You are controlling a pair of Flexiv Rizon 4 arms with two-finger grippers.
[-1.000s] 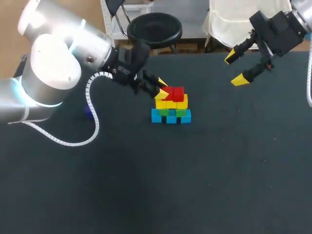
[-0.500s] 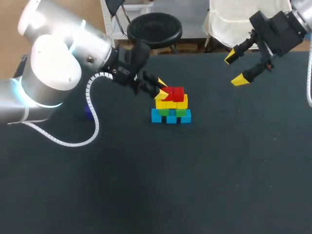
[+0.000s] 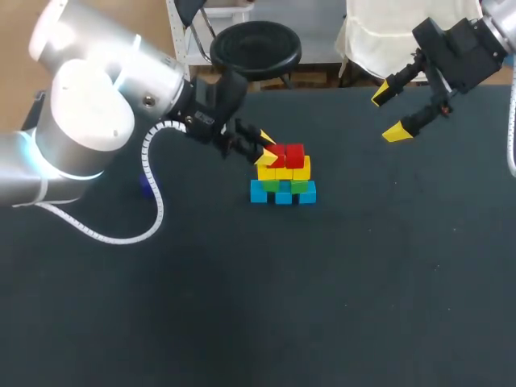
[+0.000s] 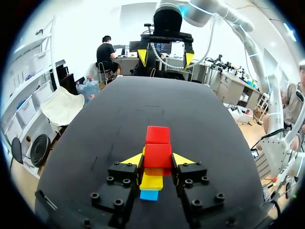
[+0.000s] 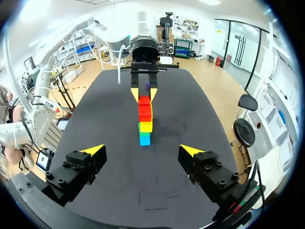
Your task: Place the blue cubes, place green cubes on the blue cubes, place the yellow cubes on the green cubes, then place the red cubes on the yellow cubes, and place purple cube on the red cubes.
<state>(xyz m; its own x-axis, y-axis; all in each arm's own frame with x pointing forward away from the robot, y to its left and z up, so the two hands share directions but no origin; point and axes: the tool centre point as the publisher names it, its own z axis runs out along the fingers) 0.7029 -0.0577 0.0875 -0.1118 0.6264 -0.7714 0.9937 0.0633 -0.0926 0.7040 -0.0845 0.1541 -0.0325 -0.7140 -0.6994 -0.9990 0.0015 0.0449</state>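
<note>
Beneath the left pincer (image 4: 157, 161) most of the stack (image 3: 282, 179) is hidden; only slivers of yellow and blue peek out. Its fingers press both sides of the near red cube (image 4: 157, 153) on top, with a second red cube (image 4: 157, 134) just ahead. The right pincer (image 5: 142, 150) hangs wide open and empty, well apart from the stack.

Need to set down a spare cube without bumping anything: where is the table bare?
The near half of the table, from the cube stack to the near edge, is bare. So is the stretch right of the stack, toward the open right gripper. Crowded: the stack's left, where the left gripper clamps a red cube and its cable lies.
</note>
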